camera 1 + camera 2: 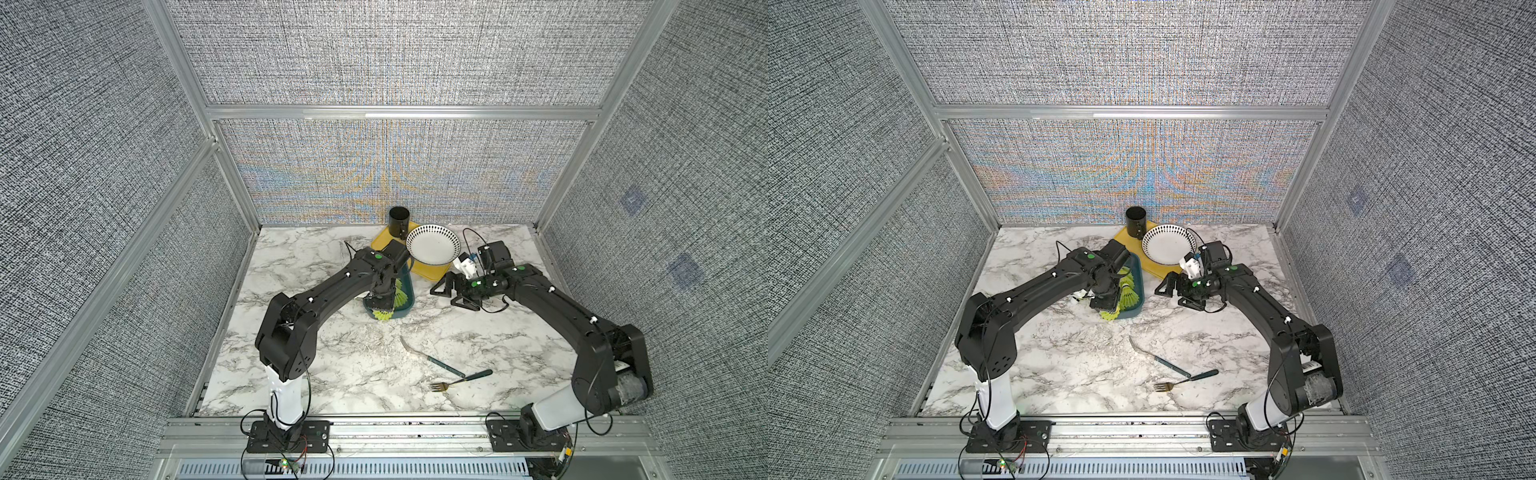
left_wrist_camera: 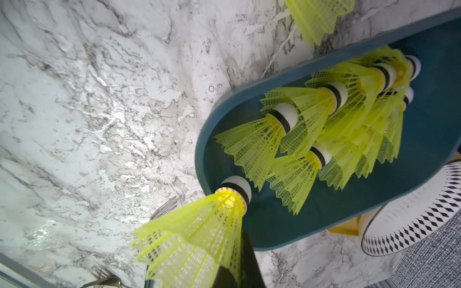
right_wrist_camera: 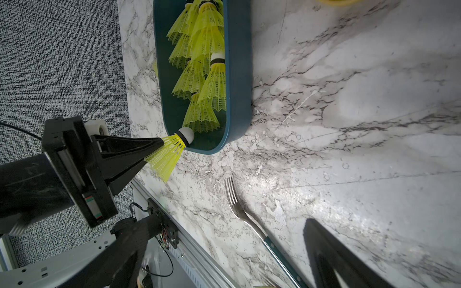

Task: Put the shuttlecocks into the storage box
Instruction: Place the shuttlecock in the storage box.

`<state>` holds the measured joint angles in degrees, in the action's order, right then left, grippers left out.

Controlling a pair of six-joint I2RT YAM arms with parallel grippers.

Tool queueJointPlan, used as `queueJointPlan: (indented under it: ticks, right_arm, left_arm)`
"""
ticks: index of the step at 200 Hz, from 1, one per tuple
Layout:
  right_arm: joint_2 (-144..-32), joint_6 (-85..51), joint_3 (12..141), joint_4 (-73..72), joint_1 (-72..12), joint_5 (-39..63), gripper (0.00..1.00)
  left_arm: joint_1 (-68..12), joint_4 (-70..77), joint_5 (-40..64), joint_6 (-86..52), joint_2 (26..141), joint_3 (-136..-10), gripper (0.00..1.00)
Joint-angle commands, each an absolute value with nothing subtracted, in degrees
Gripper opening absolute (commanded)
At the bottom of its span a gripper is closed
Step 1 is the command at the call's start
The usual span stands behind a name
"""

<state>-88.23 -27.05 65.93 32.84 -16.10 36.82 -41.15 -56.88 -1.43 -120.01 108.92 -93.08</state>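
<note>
Carrying 1 shuttlecock to the box is the step in hand. Your left end effector is clamped on the yellow skirt of the held shuttlecock. Its white tip is just over the rim at the near end of the storage box, while the skirt trails outside over the tabletop.

Inside the box, the other shuttlecocks lie overlapped in a row with their tips pointing toward the far end. They leave a bare patch at the near end, and more bare teal at the far end and along the right side.

The next move, as I judge it, calls for you to bring the end effector further in over that bare patch, so that the skirt also clears the rim, and only then part the fingers. If you let go here, the skirt may catch on the wall and tip the shuttlecock back onto the marble.

The left wrist view shows 1 loose shuttlecock on the marble just beside the box's long wall, so the task looks nearly finished but not done.

Your right end effector hangs with its fingers wide apart and empty, near the yellow tray and the patterned bowl, well apart from the box. Two forks lie nearer you and are not part of this job.
</note>
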Motion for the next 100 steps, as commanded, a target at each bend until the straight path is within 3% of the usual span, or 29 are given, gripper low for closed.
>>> queueJointPlan:
  ticks: [1,100]
  right_arm:
    - [-88.3,-27.2,65.8,32.3,-16.2,36.7,0.99]
    - [-91.3,-27.9,66.9,29.2,-16.3,42.3,0.99]
  left_arm:
    - [-40.8,-58.9,-1.1,-121.3,109.7,-93.7,0.02]
    - [-40.7,-47.3,-13.8,-117.8,108.8,-89.5,0.02]
